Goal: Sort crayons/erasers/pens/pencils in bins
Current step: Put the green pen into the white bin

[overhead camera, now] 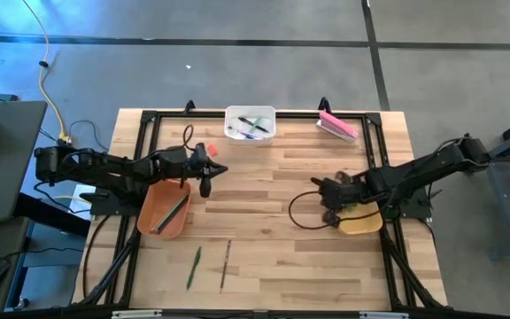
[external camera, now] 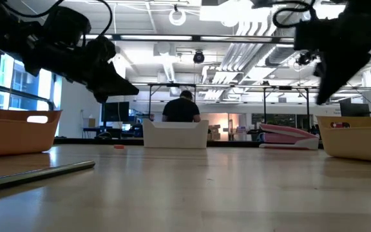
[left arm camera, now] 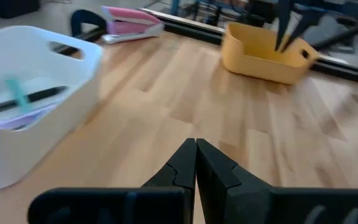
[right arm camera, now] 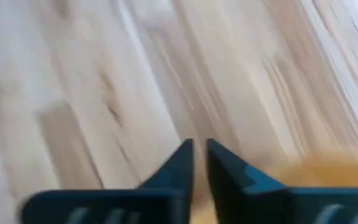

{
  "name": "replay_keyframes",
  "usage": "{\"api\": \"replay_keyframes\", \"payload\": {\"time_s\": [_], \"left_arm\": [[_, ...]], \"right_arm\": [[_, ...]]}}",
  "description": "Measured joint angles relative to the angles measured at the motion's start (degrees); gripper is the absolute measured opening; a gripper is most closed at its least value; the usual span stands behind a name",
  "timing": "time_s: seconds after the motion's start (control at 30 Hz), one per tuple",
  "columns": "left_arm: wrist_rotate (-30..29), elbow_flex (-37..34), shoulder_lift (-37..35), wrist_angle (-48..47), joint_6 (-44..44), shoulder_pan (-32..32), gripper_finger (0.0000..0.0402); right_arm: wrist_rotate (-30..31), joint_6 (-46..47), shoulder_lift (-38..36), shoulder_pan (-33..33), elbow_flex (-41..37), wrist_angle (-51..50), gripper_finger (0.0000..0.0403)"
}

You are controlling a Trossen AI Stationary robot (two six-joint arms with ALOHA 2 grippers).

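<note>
The white bin [overhead camera: 251, 123] at the far middle holds pens [left arm camera: 23, 102]. The orange-brown bin [overhead camera: 164, 211] at the left has a thin stick [overhead camera: 174, 211] lying in it. The mustard bin [overhead camera: 362, 222] stands at the right. A green pencil [overhead camera: 193, 266] and a brown one [overhead camera: 226, 263] lie flat near the front edge. A small red eraser [external camera: 119, 147] lies on the table near the white bin. My left gripper [left arm camera: 196, 149] hovers shut and empty beyond the orange-brown bin. My right gripper [right arm camera: 199, 152] hangs over the mustard bin's left edge, shut to a sliver with nothing between its fingers.
A pink block [overhead camera: 337, 126] lies at the far right beside the white bin. A black frame [overhead camera: 149, 116] runs round the table's edges. Bare wood stretches across the table's middle [overhead camera: 264, 195] between the two arms. A person sits in the room behind the white bin [external camera: 181, 107].
</note>
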Motion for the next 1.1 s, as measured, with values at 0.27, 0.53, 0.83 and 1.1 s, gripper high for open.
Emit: {"api": "replay_keyframes", "payload": {"time_s": [0.27, 0.53, 0.83, 1.1], "left_arm": [[-7.06, 7.49, 0.00, -12.94, -0.14, -11.65, 0.0000], [-18.44, 19.00, -0.02, -34.77, -6.72, -27.36, 0.0000], [-28.81, 29.92, 0.01, -60.01, -31.98, -46.50, 0.0000], [-29.80, 37.90, 5.02, -81.16, -58.14, -58.22, 0.0000]], "right_arm": [[-1.16, -15.00, -0.39, -2.53, -7.87, 33.15, 0.0022], [-3.13, -24.54, 0.88, -4.68, -20.22, 70.97, 0.0004], [-1.06, -30.42, 7.31, -2.77, -21.43, 81.93, 0.0000], [-1.06, -30.71, 15.44, -0.64, -21.45, 89.67, 0.0000]]}}
